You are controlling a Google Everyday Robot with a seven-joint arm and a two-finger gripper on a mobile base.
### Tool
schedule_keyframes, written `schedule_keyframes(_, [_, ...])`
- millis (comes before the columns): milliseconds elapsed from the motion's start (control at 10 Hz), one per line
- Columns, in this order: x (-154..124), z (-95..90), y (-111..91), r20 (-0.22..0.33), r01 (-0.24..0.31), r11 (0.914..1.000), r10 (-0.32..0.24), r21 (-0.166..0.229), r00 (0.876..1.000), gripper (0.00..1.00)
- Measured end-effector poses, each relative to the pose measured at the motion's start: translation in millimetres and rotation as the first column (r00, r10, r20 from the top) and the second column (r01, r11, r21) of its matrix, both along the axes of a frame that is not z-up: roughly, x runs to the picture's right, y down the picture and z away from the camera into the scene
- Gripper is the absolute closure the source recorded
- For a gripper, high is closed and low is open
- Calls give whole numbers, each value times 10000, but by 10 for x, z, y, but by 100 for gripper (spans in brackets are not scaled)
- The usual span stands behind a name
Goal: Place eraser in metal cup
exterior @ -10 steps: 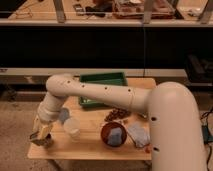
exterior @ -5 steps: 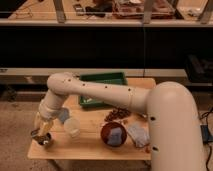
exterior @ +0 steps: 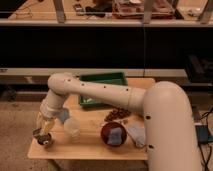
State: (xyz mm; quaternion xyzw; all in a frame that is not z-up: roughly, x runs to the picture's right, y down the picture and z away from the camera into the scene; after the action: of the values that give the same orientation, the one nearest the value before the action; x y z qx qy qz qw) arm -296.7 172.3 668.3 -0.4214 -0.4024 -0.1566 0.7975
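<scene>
The metal cup (exterior: 44, 140) is a small shiny silver cup standing near the front left corner of the wooden table (exterior: 90, 146). My gripper (exterior: 43, 129) points down right above the cup, at its rim. The white arm reaches to it from the right. I do not see the eraser; it may be hidden by the gripper or inside the cup. A white plastic cup (exterior: 71, 127) stands just right of the gripper.
A green tray (exterior: 102, 81) lies at the back of the table. A red bowl (exterior: 106, 135) holds a grey-blue pad (exterior: 116, 136). Another pad (exterior: 136, 133) lies to its right and one (exterior: 63, 115) beside the arm. Brown bits (exterior: 118, 115) lie mid-table.
The gripper has sunk a little lower over the metal cup. Nothing else on the table has moved.
</scene>
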Motion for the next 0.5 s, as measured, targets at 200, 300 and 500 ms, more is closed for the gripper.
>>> schedule_keyframes(200, [9,12,38,14,35,9998,-34,-197,10000,34])
schedule_keyframes(300, [13,14,51,32,48,9997,-47,-249,10000,26])
schedule_keyframes(500, [21,13,68,76,56,9995,-54,-304,10000,20])
